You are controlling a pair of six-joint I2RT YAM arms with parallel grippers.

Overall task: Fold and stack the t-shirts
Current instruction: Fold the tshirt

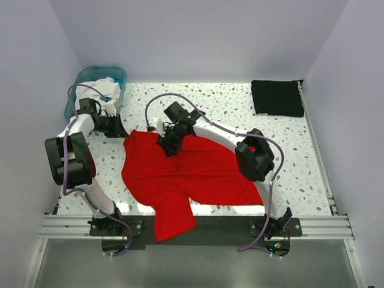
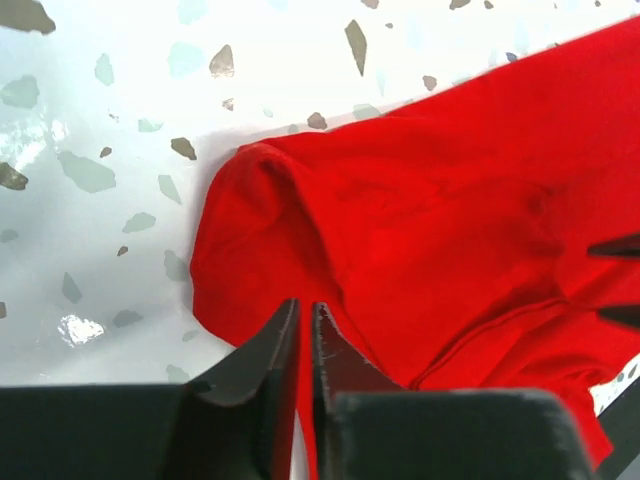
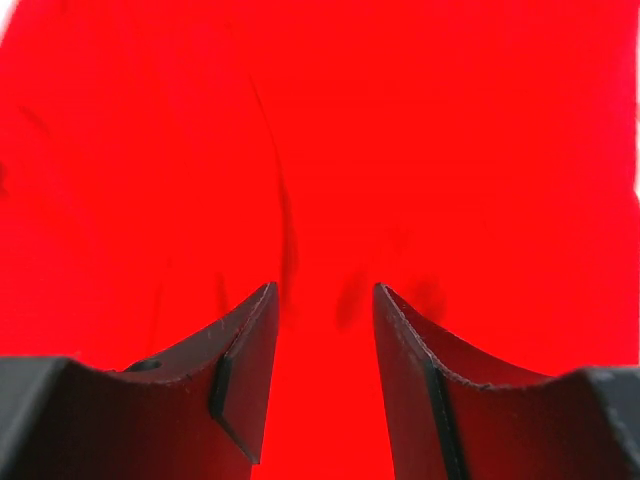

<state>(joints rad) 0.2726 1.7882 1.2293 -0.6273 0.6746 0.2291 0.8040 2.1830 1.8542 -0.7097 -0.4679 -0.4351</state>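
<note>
Both grippers at the red t-shirt

The left gripper (image 2: 301,330) has its fingers nearly together, empty over the red t-shirt (image 2: 450,220) near its corner. The right gripper (image 3: 320,320) stands parted, low over the same cloth. The folded black t-shirt (image 1: 276,98) lies well beyond, to its right.

Matt red cloth t-shirt (image 1: 192,177), glossy speckled tabletop (image 1: 300,156), translucent teal plastic basin (image 1: 99,69)
</note>
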